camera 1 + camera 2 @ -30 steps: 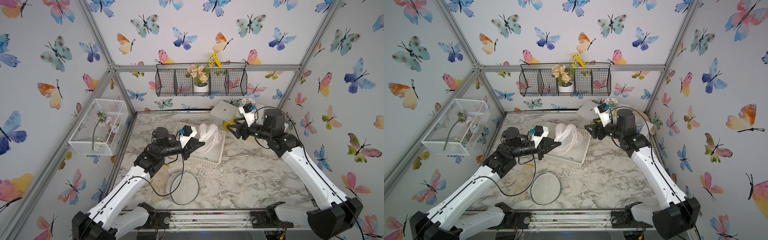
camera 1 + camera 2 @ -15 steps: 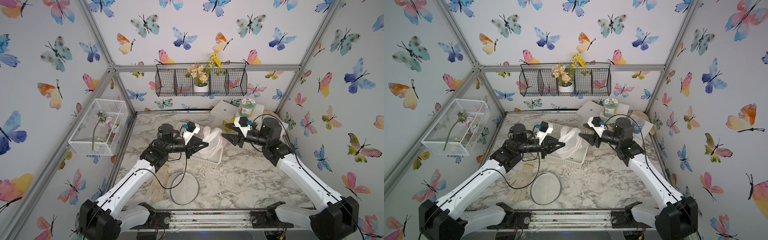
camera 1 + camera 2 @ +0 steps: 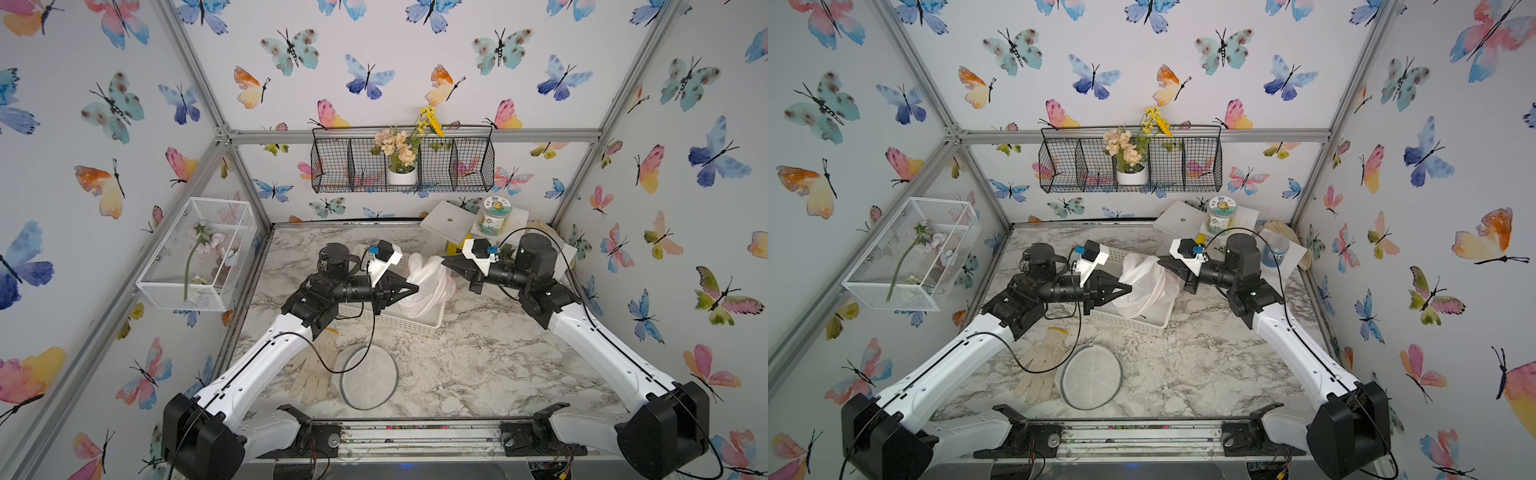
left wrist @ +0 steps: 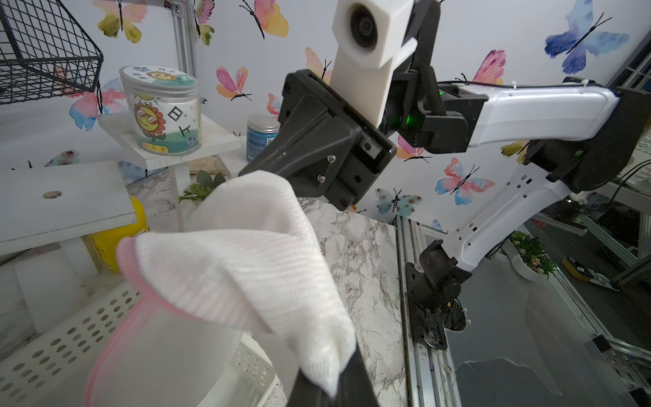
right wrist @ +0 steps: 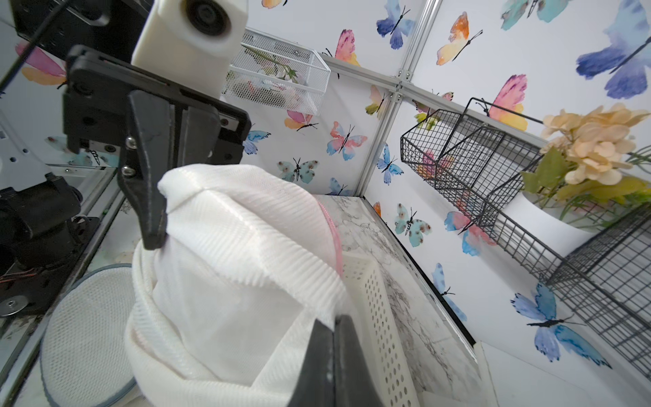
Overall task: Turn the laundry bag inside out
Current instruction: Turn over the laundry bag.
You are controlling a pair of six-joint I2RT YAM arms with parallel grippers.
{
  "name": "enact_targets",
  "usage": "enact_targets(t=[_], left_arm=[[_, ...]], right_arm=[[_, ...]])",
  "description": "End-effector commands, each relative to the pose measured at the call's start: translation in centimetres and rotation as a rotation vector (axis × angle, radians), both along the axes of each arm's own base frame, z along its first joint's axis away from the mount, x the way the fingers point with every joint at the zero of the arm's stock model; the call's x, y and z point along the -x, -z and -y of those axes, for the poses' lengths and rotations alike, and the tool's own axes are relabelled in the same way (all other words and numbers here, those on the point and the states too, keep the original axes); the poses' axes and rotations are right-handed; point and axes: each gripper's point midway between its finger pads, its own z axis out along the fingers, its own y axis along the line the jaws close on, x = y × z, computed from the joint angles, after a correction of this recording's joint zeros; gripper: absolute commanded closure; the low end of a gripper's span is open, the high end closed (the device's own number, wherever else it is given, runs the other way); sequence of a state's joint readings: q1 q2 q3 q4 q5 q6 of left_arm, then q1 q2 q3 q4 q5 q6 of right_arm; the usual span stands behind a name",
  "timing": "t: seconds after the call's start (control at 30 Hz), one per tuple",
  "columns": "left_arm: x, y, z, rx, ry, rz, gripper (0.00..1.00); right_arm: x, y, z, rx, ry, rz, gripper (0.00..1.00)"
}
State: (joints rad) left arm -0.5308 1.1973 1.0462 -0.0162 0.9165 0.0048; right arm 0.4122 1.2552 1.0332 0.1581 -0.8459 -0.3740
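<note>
Two grippers pinch a white mesh laundry bag above a perforated basket.

The veined marble tabletop [image 3: 478,353] lies bare under the right gripper's arm, leaving open room there. Under the left arm lie a round grey-rimmed mesh disc [image 3: 368,376] and a knit work glove [image 3: 313,370]. Between and below the two grippers sits the white plastic basket [image 3: 415,322], rectangular, its walls punched with holes. The laundry bag [image 3: 426,282] hangs bunched over it, a ribbed, soft, translucent mesh with a pink-trimmed rim, its lower folds drooping into the basket. The left gripper [image 3: 415,287] is clamped tight on a fold at the bag's side. The right gripper [image 3: 444,261] is closed on the bag's upper edge, opposite, and the cloth sags between them.
</note>
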Motion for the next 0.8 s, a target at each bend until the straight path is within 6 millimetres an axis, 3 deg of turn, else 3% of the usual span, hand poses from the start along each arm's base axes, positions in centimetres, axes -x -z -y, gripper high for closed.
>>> enact_targets(t=[0.0,0.17,0.4,0.57,0.77], left_arm=[[0.5,0.1,-0.1,-0.027,0.037,0.023,1.0],[0.4,1.9,-0.3,-0.108,0.04,0.051,1.0],[0.3,3.4,-0.6,-0.217,0.062,0.066,1.0],[1.1,3.5,-0.3,-0.247,0.125,0.083,1.0],[2.5,2.6,-0.3,-0.24,0.207,0.153,1.0]], right_arm=[[0.0,-2.4,0.1,-0.048,0.02,0.019,0.98],[-0.8,-3.5,0.7,-0.028,0.094,-0.011,0.98],[-2.1,-3.9,0.0,0.044,0.084,-0.044,0.98],[-3.5,-1.9,-1.5,0.106,0.045,-0.1,0.98],[-3.4,2.5,-2.5,0.196,-0.003,-0.202,0.91]])
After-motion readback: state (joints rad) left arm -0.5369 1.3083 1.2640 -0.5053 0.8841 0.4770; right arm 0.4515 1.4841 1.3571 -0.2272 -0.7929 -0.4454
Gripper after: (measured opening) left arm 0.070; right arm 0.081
